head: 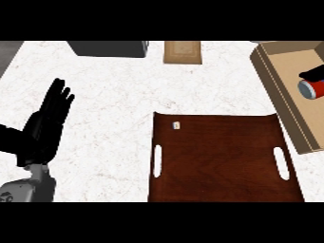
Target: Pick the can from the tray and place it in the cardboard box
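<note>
Tray (220,156) nearest me: dark brown, flat on the white table (108,95), two slot handles near its side edges, and nothing on it but one small pale item (176,125) close to its far left corner. My left robot hand (42,123) rests open at the left of the view, fingers straight and raised, holding nothing. Farther out and to the right, the cardboard box (283,99) stands open just beside the tray. My right robot hand (320,72) is curled over the can (320,87), which is red with a blue label and lies tilted on its side above the box interior, near the right edge of the view. I cannot tell whether the can touches the box floor yet. I see nothing else in the box. Risks, as I judge them: releasing while the can is on its side could let it roll inside the box; lowering too close to the box wall could catch the flap or shift the box. At the far edge sit a dark grey block (108,48) and a tan board (183,52), both well apart from the work.
</note>
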Controlling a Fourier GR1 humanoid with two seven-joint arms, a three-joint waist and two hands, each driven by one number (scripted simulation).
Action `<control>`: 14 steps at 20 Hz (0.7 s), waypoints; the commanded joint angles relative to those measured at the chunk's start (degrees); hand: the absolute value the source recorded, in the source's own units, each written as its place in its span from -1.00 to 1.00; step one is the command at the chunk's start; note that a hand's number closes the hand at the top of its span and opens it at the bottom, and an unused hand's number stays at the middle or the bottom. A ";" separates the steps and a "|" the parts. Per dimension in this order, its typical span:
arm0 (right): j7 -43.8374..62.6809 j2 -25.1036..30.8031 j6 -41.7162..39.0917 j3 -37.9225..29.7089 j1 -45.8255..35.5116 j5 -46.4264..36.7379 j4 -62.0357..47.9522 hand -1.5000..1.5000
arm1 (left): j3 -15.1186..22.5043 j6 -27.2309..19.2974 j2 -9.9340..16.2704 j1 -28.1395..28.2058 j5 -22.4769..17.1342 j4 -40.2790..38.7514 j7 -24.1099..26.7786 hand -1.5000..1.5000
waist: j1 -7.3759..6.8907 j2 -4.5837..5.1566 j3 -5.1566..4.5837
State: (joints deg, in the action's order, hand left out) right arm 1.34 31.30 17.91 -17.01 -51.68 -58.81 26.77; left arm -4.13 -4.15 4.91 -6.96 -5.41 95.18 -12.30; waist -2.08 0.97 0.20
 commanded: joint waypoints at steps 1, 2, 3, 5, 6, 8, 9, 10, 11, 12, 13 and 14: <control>-7.87 -0.79 8.25 -5.33 -0.81 6.03 2.19 -1.00 | -0.08 -0.04 0.45 -0.82 -0.29 1.21 -1.76 0.00 | 0.16 -0.25 0.06; -8.78 -1.87 8.13 -7.51 -2.16 8.88 2.22 -1.00 | 0.19 -1.11 -0.40 -1.35 0.16 0.85 -1.94 0.00 | 0.10 -0.20 0.08; -11.21 -0.99 6.31 -9.26 -2.50 11.48 2.34 -1.00 | -0.86 0.33 0.93 -1.18 -0.76 0.49 -1.36 0.00 | 0.50 -0.36 0.01; -13.32 0.44 3.38 -12.73 -3.56 15.81 0.97 -1.00 | -1.20 1.10 1.23 -0.56 -1.11 -0.49 -0.48 0.00 | 0.50 -0.30 -0.03; -12.17 -0.46 2.06 -14.10 -4.79 17.65 0.31 -1.00 | -0.12 -0.69 0.13 -1.56 0.28 -0.23 -1.58 0.00 | 0.59 -0.36 -0.03; -12.37 -1.09 -0.06 -18.08 -5.42 22.99 1.94 -1.00 | -1.06 0.69 0.44 0.97 -0.47 -1.60 1.51 0.00 | 1.33 -0.74 -0.11; -14.68 -0.73 -0.17 -20.43 -3.88 25.58 1.28 -1.00 | -0.25 -0.89 -0.37 0.94 0.53 0.11 0.22 0.00 | 1.16 -0.66 -0.03; -13.74 -2.01 -1.34 -21.31 -4.66 27.38 2.28 -1.00 | -1.10 -0.29 1.00 0.52 -0.24 1.13 -1.69 0.00 | 1.49 -1.02 -0.07; -14.66 -2.32 -2.33 -22.75 -5.66 29.46 1.96 -1.00 | -0.84 -0.81 0.25 -1.66 -0.28 -0.70 -2.15 0.00 | 1.59 -0.74 -0.07; -15.18 -1.39 -2.81 -25.10 -5.97 31.82 1.27 -1.00 | -0.68 -0.67 0.07 -1.32 0.40 -2.00 -0.03 0.00 | 1.39 -0.47 -0.05; -18.20 -0.65 -5.00 -25.49 -2.37 33.06 1.63 -1.00 | -1.23 0.32 1.45 1.02 -0.24 1.17 -0.96 0.00 | 1.46 -0.84 -0.09; -17.67 1.62 -5.50 -26.87 -4.05 34.23 0.62 -1.00 | -1.15 -0.11 0.35 -0.32 -0.01 -1.43 1.15 0.00 | 1.32 -0.53 -0.10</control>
State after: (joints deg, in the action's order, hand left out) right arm -13.76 30.69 15.72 -38.85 -55.69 -30.91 28.14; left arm -4.99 -4.35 5.44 -7.18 -5.47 94.79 -12.68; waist -0.83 0.35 0.13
